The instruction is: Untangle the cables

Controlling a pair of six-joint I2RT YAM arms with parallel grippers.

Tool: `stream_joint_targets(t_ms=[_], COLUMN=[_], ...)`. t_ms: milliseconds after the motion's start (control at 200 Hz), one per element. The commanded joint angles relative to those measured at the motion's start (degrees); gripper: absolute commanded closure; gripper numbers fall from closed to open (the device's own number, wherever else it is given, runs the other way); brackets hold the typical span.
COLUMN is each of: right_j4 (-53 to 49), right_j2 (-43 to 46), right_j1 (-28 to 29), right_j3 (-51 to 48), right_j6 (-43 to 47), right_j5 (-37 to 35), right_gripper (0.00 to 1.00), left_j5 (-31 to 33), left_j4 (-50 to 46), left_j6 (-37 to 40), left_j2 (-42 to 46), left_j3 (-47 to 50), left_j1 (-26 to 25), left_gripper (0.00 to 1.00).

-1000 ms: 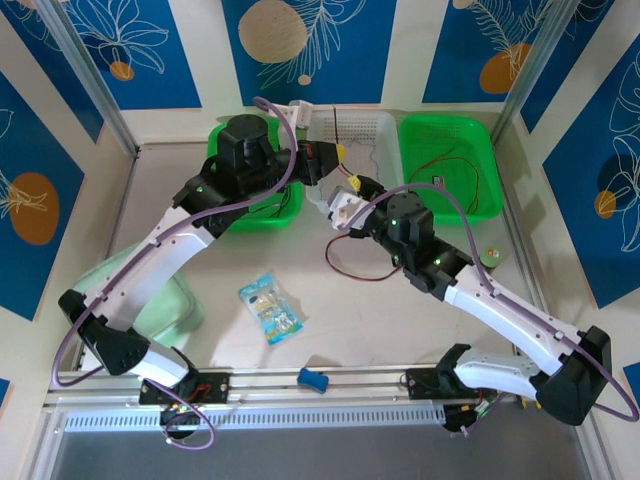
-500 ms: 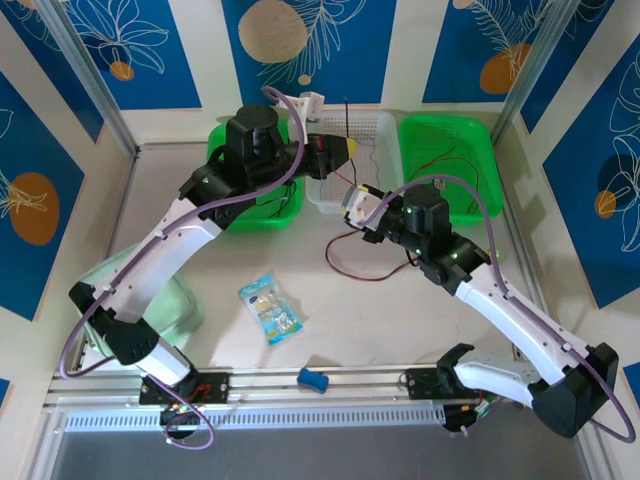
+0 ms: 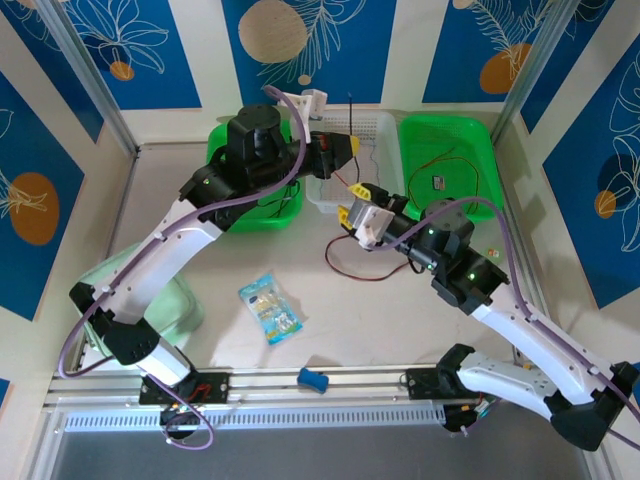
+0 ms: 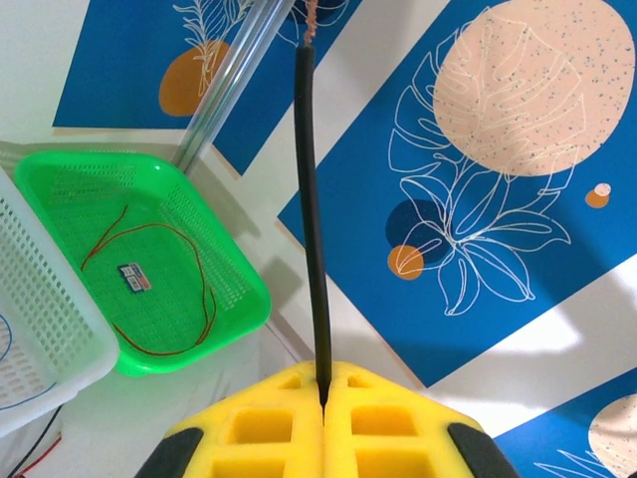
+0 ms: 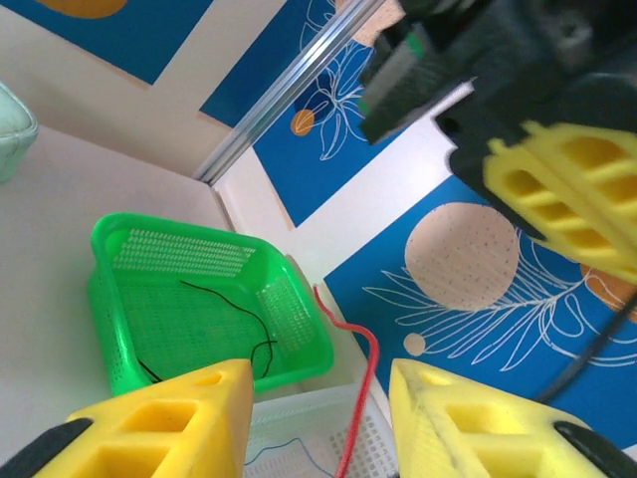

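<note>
Blue leaf-print panels wall in a pale desk [image 3: 300,262], and three baskets stand along its far side: a white basket [image 3: 375,117] between a left green basket [image 3: 285,215] and a right green basket [image 3: 445,120].

The left hand [image 4: 323,383] is raised over the white basket with its fingers pressed together on a black cable [image 4: 311,199]. The cable stands straight up out of the grip to a bare copper tip. The right hand [image 5: 320,388] is just near of the white basket, its fingers partly spread. A red cable [image 5: 366,368] rises through the gap between them, touching neither side, so nothing is clamped.

Judging by how they lie, the cables are light and thin, with smooth insulation that could slide through a loose pinch. The red ones curl limply, while the black one holds its line and looks stiffer. A firm pinch on a free run close to an end, away from any crossing, seems the best hold. The pull should be slow so that loops do not tighten.

Counted, there are:
- the black cable in the left hand;
- a second black cable [image 5: 229,309] in the left green basket;
- a red cable [image 4: 189,289] in the right green basket;
- a thin blue cable [image 5: 289,448] in the white basket;
- a red loop [image 3: 350,272] on the desk, which I cannot tell apart from the red cable between the right fingers.

That makes five for certain.
</note>
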State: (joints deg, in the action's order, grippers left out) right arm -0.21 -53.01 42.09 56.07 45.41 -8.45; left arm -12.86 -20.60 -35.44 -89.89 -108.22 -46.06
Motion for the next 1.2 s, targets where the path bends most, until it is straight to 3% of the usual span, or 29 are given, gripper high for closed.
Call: stream_joint_targets(t_ms=[0, 255, 480, 860, 1035, 1195], right_j4=[2.25, 11.15, 26.78, 37.97, 32.12, 19.09], right_j2=[-1.55, -7.92, -15.49, -18.94, -16.47, -12.65], right_j1=[1.79, 3.37, 7.00, 9.90, 9.83, 10.15], right_j3=[0.21, 0.93, 0.26, -1.50, -1.55, -1.83], right_j6=[5.93, 12.42, 29.26, 46.51, 42.43, 34.07], right_j5=[-4.65, -12.36, -24.34, -31.43, -31.46, -30.22], right_gripper=[0.55, 0.52, 0.51, 0.48, 0.48, 0.48], left_j5=[2.80, 7.05, 11.75, 17.48, 18.82, 19.34], left_j4=[1.15, 1.17, 1.27, -1.19, -1.19, -1.76], left_j6=[1.82, 3.58, 5.51, 8.30, 8.96, 9.60], left_j2=[-0.42, -0.29, -0.77, -1.34, -1.34, -1.30], left_j3=[-2.74, -3.53, -4.31, -5.90, -6.01, -6.04], left_j1=[-1.20, -3.27, -5.14, -6.23, -6.43, -6.41], left_gripper=[1.00, 1.00, 1.00, 1.00, 1.00, 1.00])
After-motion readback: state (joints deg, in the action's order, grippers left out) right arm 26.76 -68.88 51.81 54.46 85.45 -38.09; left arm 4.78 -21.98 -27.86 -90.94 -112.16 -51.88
